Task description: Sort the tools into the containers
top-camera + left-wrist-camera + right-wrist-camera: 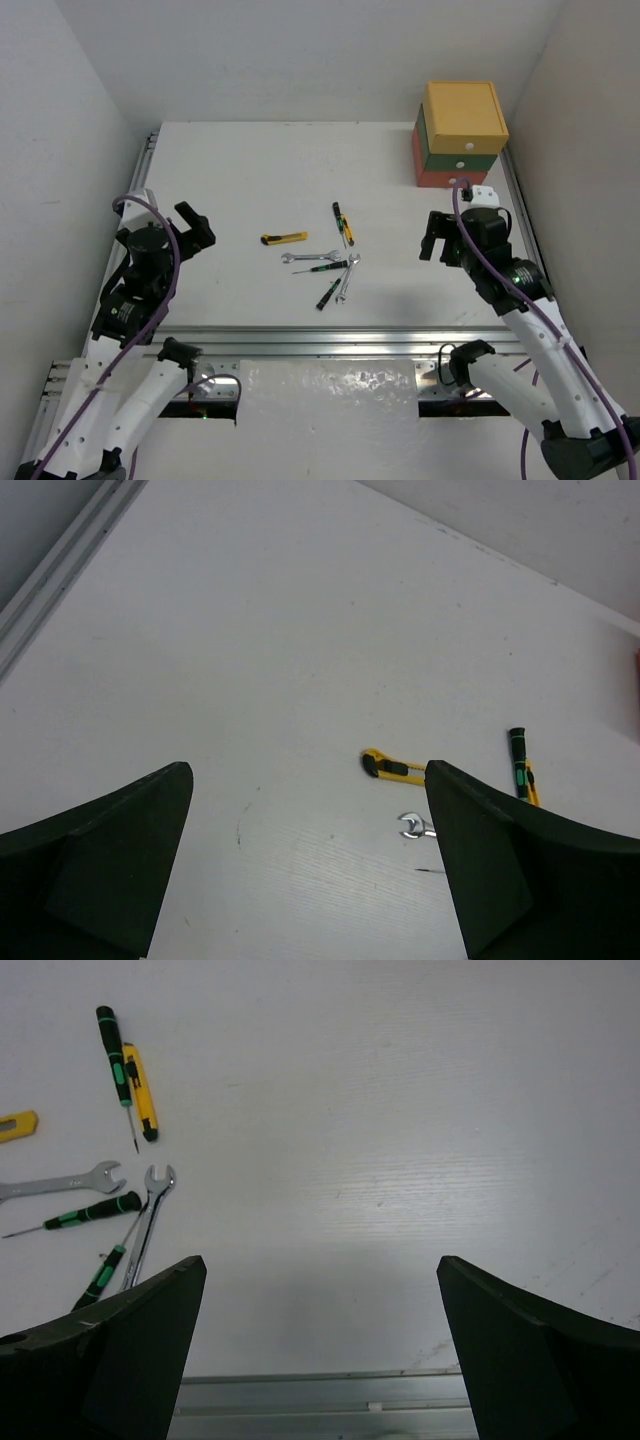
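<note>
From above, the left hand (198,228) and right hand (437,242) hang spread wide, holding nothing, either side of the tools at the middle of the white counter (250,170): a yellow-black utility knife (284,238), smaller yellow-black knife (347,234), thin black-green screwdrivers (328,292) and small silver wrenches (310,257). A yellow box drawer (465,110) tops a green box drawer (455,148) and orange-red box drawer (440,179) at the far right corner. Left wrist view: only two knives, one wrench end, two screwdrivers. Right wrist view: bare counter ahead, tools left.
</note>
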Controlling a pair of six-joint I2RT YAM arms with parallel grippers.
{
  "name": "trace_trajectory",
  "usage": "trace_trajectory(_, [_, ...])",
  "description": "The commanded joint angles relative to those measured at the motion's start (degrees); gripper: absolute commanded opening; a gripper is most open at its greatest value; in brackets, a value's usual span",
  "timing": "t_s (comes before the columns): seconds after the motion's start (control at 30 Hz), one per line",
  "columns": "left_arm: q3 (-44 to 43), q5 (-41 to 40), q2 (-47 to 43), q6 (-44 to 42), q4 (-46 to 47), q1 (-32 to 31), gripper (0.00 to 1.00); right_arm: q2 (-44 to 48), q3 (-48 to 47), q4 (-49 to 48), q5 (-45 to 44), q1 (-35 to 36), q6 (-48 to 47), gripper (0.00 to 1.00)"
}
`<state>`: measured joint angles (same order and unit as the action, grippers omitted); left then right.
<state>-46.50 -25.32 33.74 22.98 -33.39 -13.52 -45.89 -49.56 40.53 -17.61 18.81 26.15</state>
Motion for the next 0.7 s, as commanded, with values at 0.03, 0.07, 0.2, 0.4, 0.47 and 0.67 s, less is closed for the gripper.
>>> trace_trajectory(0.03, [-1.1,-0.2,0.7,0.3,0.8,0.4,1.00,1.8,1.2,-4.3,2.3,-0.3,1.6,0.99])
trace_trajectory(0.07, [-1.0,-0.1,0.7,0.3,0.7,0.4,1.00,2.0,2.1,-6.1,4.0,-0.3,1.5,0.99])
trace_trajectory(0.2, [-1.0,1.8,1.2,-0.4,1.3,0.3,1.00,-4.7,7.3,-18.2,8.1,-1.4,4.0,0.99])
trace_trajectory(0.4, [-0.1,6.5,2.4,-1.8,2.9,0.4,1.00,-19.7,4.6,-39.8,29.0,-14.0,7.3,0.99])
trace_trajectory(0.47, [0.5,9.3,3.0,-2.5,3.9,0.3,1.00,-26.3,0.0,-44.2,32.2,-16.6,8.1,0.99])
trace_trajectory(0.67, [0.6,9.8,3.9,-2.9,4.1,0.4,1.00,-44.5,-17.7,-40.9,38.9,-27.4,6.8,0.89])
